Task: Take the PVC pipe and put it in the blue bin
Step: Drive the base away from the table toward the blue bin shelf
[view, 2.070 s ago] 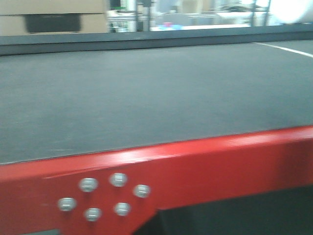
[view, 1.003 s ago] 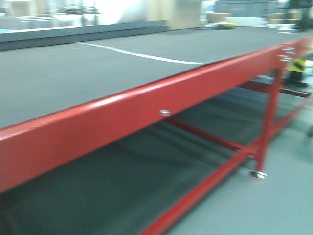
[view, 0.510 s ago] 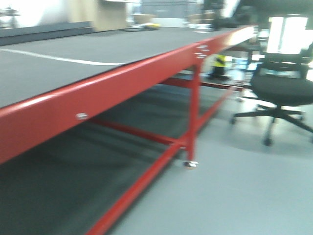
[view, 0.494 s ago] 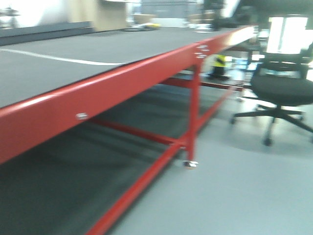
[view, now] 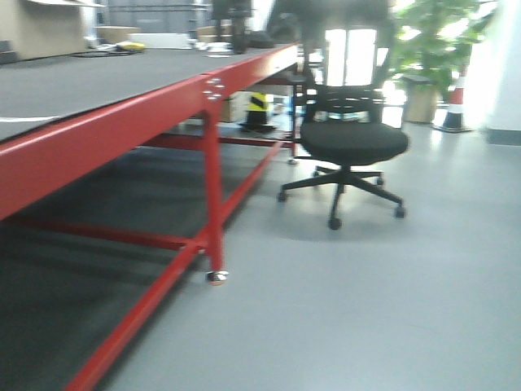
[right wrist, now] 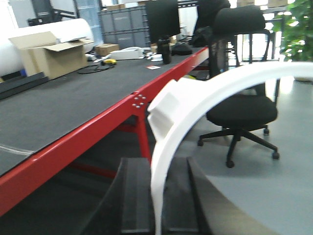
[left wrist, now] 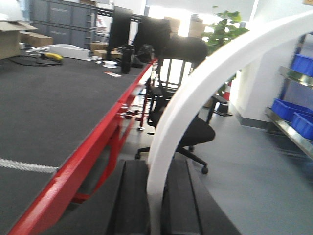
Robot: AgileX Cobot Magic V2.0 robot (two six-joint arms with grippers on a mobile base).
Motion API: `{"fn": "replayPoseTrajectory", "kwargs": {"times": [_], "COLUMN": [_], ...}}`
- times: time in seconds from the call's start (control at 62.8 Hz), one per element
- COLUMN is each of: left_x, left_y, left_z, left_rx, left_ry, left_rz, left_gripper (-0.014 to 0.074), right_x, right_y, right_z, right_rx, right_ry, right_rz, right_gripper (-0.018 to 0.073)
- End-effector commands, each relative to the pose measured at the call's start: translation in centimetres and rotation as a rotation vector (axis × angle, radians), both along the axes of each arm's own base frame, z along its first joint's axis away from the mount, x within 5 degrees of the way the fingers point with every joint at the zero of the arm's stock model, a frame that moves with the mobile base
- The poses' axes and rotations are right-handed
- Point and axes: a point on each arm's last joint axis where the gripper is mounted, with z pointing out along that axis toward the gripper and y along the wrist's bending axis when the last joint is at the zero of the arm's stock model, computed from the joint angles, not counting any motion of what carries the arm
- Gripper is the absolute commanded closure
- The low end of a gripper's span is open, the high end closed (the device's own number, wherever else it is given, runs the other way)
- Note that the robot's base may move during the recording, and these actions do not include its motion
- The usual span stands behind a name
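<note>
In the right wrist view my right gripper [right wrist: 157, 169] is shut on a white curved piece, the PVC pipe [right wrist: 195, 98], a thick band with a stepped block on its outer side that arcs up and to the right. My left gripper [left wrist: 155, 171] is shut on a smooth white curved strip [left wrist: 195, 93] that sweeps up to the right. Blue bins [left wrist: 299, 64] sit on a metal shelf at the right edge of the left wrist view, far from both grippers. Neither gripper appears in the front view.
A long red-framed table [view: 122, 122] with a dark top runs along the left, one leg on a round metal foot [view: 216, 277]. A black office chair [view: 350, 142] stands on the grey floor beside it. A potted plant [view: 431, 41] and a traffic cone [view: 456, 102] are further back.
The front view has swung right along the red table: first its top filled the frame, now its leg, the floor and the office chair are in view.
</note>
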Motion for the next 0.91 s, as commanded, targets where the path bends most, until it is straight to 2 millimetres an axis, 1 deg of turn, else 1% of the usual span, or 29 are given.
{"fn": "replayPoseTrajectory", "kwargs": {"times": [0.0,0.892], "left_x": [-0.09,-0.09], "left_y": [-0.01,-0.01], "left_z": [0.26,0.26], "left_rx": [-0.017,-0.017], "left_ry": [-0.028,-0.028], "left_rz": [-0.002,-0.002], "left_gripper": [0.0708,0.0708], "right_x": [-0.15,-0.15], "right_y": [-0.07,-0.07], "right_z": [0.24,0.24], "right_rx": [-0.012,-0.012], "right_ry": [-0.032,-0.032], "right_rz": [-0.005,-0.005], "right_gripper": [0.0721,0.0721]}}
